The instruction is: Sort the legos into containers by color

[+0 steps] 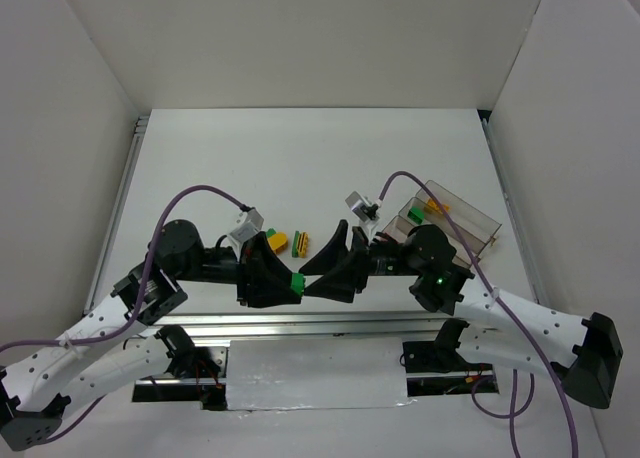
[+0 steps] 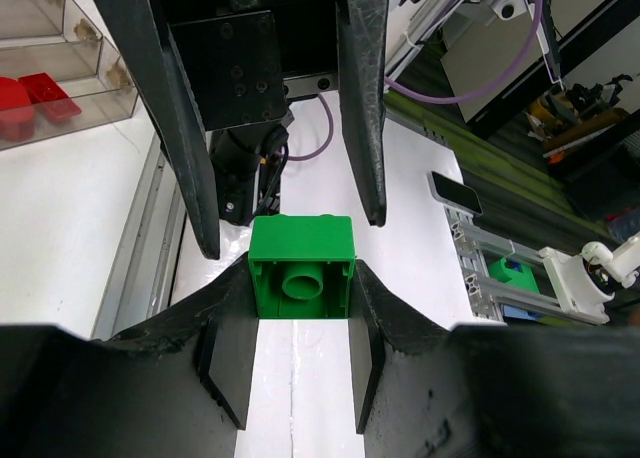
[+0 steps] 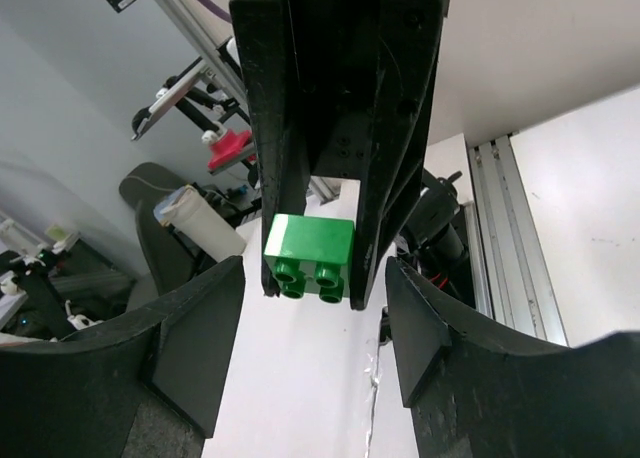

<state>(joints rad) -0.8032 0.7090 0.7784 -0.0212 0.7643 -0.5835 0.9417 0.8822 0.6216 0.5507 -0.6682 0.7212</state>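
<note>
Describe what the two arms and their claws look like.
The left arm and right arm have white links dotted with holes and black joints. A purple cable loops along each. A green light glows on the right arm. The left claw and right claw are black with broad, tapering fingers.

Near edge of the table (image 1: 300,168), dead centre: left gripper (image 2: 302,308) and right gripper (image 1: 312,281) meet tip to tip, a lego brick (image 2: 302,253) between them, loose legos (image 1: 300,243) just behind, divided tray (image 1: 475,218) farther back on the right.
</note>
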